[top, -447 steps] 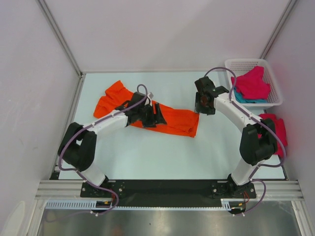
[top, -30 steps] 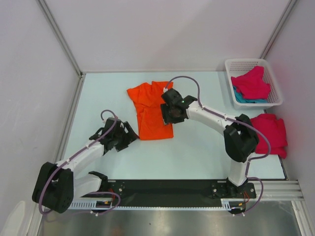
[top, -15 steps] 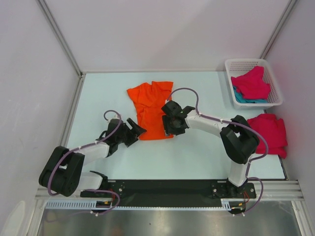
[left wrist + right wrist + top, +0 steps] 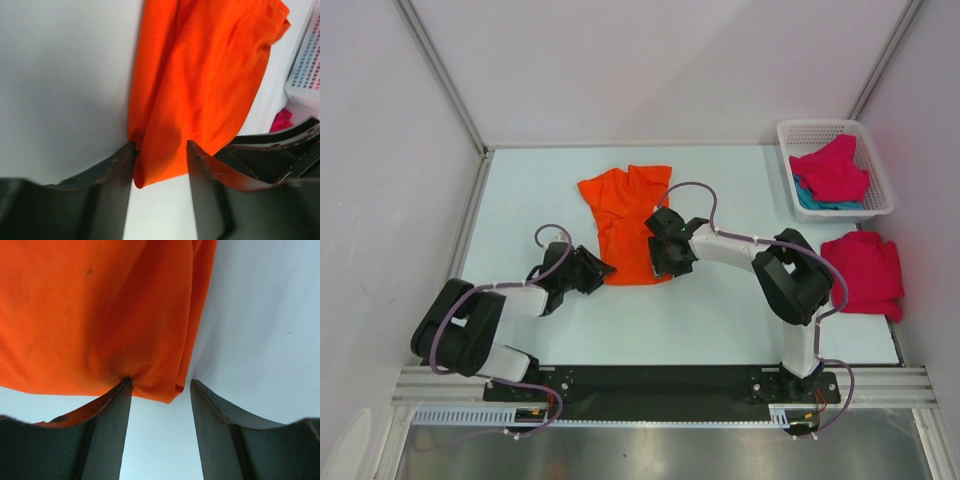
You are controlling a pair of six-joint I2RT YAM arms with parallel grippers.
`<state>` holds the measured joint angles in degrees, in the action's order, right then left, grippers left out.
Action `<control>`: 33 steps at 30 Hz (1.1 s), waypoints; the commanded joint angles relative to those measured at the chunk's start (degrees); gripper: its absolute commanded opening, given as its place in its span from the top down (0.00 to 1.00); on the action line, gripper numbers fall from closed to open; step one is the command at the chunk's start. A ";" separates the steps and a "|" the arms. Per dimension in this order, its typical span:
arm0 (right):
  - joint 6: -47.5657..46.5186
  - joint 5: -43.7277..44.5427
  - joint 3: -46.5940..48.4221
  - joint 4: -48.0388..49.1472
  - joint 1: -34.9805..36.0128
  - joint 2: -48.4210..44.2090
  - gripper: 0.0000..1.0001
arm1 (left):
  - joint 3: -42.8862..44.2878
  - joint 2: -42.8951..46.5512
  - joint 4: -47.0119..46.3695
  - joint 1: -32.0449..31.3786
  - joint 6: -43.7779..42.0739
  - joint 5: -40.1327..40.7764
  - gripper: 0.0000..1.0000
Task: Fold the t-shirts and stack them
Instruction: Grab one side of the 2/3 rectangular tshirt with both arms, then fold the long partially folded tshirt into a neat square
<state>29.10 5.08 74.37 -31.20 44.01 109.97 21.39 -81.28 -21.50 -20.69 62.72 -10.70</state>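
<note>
Left gripper [image 4: 603,268] [image 4: 160,145] sits low on the table [image 4: 720,310] at the near-left corner of the orange shirt [image 4: 625,215] [image 4: 200,75]. Wrist view: jaws part-way apart, cloth corner lying between them, one jaw touching the shirt's edge; no pinch seen.

Right gripper [image 4: 665,268] [image 4: 160,382] is at the near-right corner. Jaws are apart, straddling the hem corner [image 4: 90,315]; cloth and bare table show in the gap.

Orange shirt: mid-table, lying flat in layers, narrow at the near end and wider at the far end. Its near edge spans between the two grippers.

Basket [image 4: 820,125] at far right holds a magenta shirt [image 4: 832,168] over a teal shirt [image 4: 808,198]. Second magenta shirt [image 4: 865,270] lies bunched at the table's right edge, just beside the basket, well apart from both grippers.
</note>
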 commanded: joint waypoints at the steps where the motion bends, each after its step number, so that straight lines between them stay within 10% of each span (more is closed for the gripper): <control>1: 1.04 0.19 0.34 3.42 -0.41 1.82 0.46 | -0.47 -3.45 1.90 -0.67 -0.40 0.42 0.59; 6: 0.87 -2.36 -1.42 4.31 -0.33 1.13 1.00 | 0.06 -6.08 0.84 -0.84 -0.40 -0.54 0.94; 12: 1.22 0.10 -5.10 -1.31 1.95 -7.74 1.00 | 0.23 2.06 10.11 -1.46 -2.33 -2.75 1.00; 23: 8.78 3.62 -7.57 -14.33 11.45 -29.11 1.00 | 4.53 49.44 49.78 -4.10 0.03 -1.09 1.00; 33: -1.41 4.32 6.56 -10.37 2.41 -10.06 1.00 | 21.02 22.07 41.46 -2.79 -11.45 9.01 1.00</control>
<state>32.97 6.85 74.46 -41.28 50.83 93.03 32.84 -49.71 23.20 -24.80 58.81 -9.13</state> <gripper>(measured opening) 0.021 0.012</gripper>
